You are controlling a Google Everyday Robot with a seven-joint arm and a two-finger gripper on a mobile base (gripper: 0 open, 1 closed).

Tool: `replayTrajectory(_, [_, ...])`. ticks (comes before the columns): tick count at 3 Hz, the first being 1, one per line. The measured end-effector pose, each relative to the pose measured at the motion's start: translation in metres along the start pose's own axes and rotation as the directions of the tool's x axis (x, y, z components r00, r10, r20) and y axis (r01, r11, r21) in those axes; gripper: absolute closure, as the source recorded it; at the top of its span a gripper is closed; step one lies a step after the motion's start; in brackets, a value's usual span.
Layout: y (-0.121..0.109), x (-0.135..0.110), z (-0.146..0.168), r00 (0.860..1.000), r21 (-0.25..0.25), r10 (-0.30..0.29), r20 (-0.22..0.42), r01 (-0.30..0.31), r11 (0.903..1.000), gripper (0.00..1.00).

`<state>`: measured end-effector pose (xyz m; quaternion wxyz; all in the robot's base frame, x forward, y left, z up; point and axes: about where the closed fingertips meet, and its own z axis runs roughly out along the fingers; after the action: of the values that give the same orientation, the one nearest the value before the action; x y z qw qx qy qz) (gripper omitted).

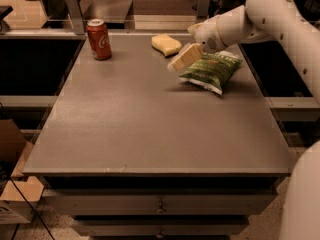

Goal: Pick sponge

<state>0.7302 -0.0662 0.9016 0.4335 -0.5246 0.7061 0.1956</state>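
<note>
My gripper [184,58] hangs over the far right part of the table [150,129], slanted down and to the left, its tip near the sponge [166,44] but apart from it; whether it stands open or closed I cannot tell from this angle, as it shows only as one pale block. The sponge lies flat on the tabletop close to the far edge, just beyond my tip and untouched; nothing is lifted. Beside me on the right lies the green chip bag [212,70], its left end right under my wrist; the red soda can [99,39] stands upright well off to the left, out of my way. So, as I judge it, the task is in its approach: I am close to the sponge, yet not over it, not down on it, not gripping; what is left is to line up above it, come down, close on it and raise it clear of the table.
</note>
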Motion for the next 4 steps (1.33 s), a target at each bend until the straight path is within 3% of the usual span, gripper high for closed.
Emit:
replayTrajectory(1, [-0.021,0.004,0.032,0.994,0.033,0.075,0.082,-0.078,0.9964,0.00])
replayTrajectory(2, [-0.037,0.002,0.058,0.979,0.063,0.142,0.145,-0.152,0.9863,0.00])
replayTrajectory(4, [-0.060,0.005,0.084,0.953,0.137,0.251,0.170,-0.276,0.9514,0.00])
